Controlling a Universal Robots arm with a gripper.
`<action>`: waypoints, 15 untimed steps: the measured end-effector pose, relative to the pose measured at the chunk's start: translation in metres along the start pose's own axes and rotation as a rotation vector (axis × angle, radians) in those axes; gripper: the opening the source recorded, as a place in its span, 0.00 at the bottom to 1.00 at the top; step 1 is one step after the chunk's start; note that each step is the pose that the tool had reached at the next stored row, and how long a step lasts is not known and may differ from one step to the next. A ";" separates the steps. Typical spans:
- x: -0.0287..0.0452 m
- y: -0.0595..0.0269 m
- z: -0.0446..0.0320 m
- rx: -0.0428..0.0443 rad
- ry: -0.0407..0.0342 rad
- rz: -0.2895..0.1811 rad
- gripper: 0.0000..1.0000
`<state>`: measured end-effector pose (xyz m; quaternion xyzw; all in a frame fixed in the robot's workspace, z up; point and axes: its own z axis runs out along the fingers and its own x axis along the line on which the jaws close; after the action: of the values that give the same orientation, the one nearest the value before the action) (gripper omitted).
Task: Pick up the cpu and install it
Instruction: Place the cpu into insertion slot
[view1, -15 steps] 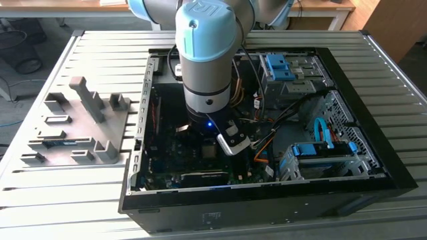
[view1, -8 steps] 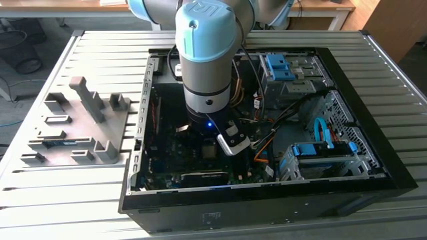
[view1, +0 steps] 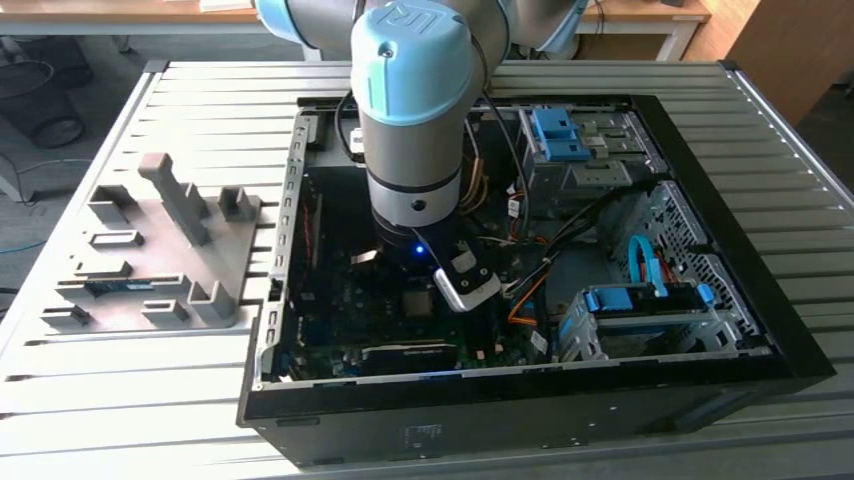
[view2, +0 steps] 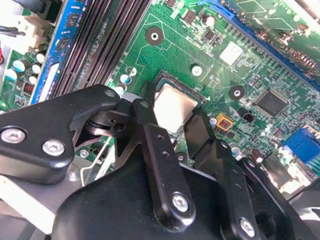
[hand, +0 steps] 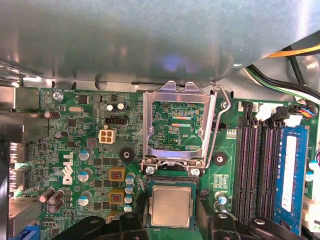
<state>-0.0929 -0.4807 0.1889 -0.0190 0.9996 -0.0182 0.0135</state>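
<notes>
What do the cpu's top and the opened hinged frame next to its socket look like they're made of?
The cpu: its top looks like dull silver-grey metal, matte, with a soft even sheen. The hinged frame: probably thin stamped steel with a bright finish, judging by the sharp glints along its edges. The exact alloy can't be told from its look.

The worktop (view1: 200, 100) is a pale metal surface of long ribbed slats (they run side to side in the exterior view). An open black computer case (view1: 534, 425) lies flat across its middle. A grey parts holder (view1: 160, 265) stands just beside the case, nearer the worktop's edge at the exterior view's left.
</notes>
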 end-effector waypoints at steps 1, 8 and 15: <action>0.0000 0.0000 0.0000 0.0001 0.0000 0.000 0.51; -0.0002 -0.0004 -0.0089 0.0004 0.0001 0.000 0.51; -0.0009 -0.0004 -0.0230 0.0002 0.0008 0.000 0.43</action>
<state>-0.0926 -0.4802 0.2119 -0.0191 0.9996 -0.0183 0.0131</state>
